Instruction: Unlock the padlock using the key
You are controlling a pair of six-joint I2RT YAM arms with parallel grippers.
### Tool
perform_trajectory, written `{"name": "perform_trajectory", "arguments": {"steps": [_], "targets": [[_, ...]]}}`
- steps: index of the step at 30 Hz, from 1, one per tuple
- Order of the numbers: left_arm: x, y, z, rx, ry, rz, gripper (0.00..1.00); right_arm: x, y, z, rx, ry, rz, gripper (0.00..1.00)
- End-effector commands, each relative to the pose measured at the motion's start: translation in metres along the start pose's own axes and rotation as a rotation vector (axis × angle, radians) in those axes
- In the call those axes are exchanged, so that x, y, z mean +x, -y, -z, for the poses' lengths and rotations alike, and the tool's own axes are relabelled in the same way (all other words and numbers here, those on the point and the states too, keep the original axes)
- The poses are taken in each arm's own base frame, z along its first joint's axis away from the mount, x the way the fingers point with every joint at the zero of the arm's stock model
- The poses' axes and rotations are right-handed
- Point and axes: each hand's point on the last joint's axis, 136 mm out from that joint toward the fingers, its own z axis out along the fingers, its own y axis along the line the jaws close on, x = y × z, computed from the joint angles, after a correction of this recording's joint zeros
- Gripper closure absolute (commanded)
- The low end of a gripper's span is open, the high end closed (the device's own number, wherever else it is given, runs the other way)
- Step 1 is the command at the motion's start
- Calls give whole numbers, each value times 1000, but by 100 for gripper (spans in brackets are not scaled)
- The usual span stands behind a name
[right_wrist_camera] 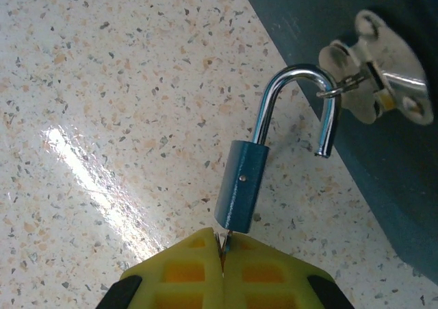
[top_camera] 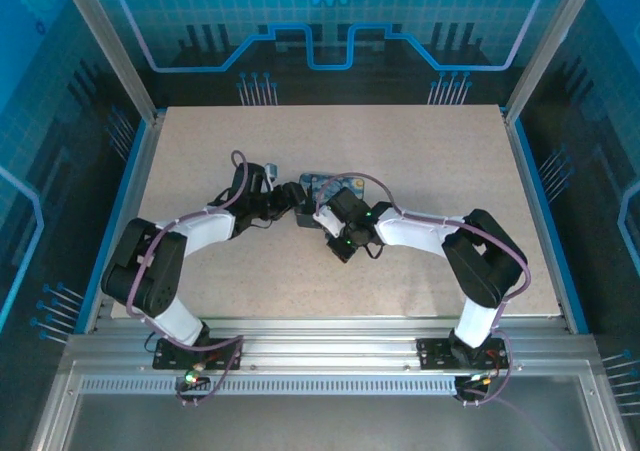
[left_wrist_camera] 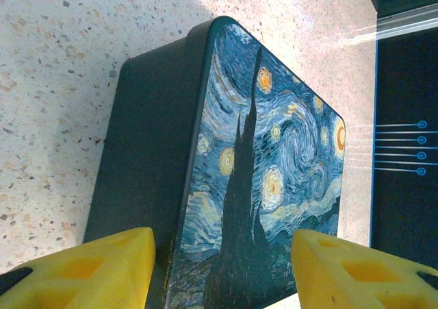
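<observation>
Starting at the left with the left gripper [left_wrist_camera: 223, 254]: spread wide, yellow fingers [left_wrist_camera: 82, 271] planted either side of the near end of the tin box [left_wrist_camera: 274, 158], dark side wall against one, swirl-painted lid beside the other. Hard to call whether actually squeezing or just bracketing. From above, both arms bent inward and meeting over the middle of the table [top_camera: 200, 161], right at the box. Across now to the box's dark wall, and there, a pale metal latch [right_wrist_camera: 383, 76] with a small wire loop. Hooked through that loop, the padlock [right_wrist_camera: 241, 186]: blue body, shiny chrome shackle, and popped open, one leg out of the body and hanging free just beside the wall. Body tilted, out over the speckled table beside the box; touching the surface or not, impossible to say. And at the bottom of the lock, the right gripper [right_wrist_camera: 222, 257], pinched tight together on the key [right_wrist_camera: 222, 239], just a sliver of metal showing between the fingertips and the lock's underside.
</observation>
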Motion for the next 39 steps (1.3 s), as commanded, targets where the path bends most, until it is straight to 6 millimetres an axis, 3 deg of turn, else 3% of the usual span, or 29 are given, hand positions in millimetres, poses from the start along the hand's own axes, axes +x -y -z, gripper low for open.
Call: {"name": "perform_trajectory", "arguments": {"steps": [1, 10, 20, 28, 39], "targets": [[1, 5, -3, 25, -32, -5, 45, -15, -1, 8, 23, 25, 78, 100], [3, 9, -3, 45, -42, 2, 45, -21, 5, 7, 49, 4, 190, 100], [4, 8, -4, 41, -44, 1, 45, -10, 14, 4, 111, -41, 326, 100], [4, 10, -5, 44, -48, 1, 45, -13, 25, 2, 170, -32, 490, 100], [4, 11, -6, 46, -54, 1, 45, -17, 39, 0, 206, -24, 580, 100]]}}
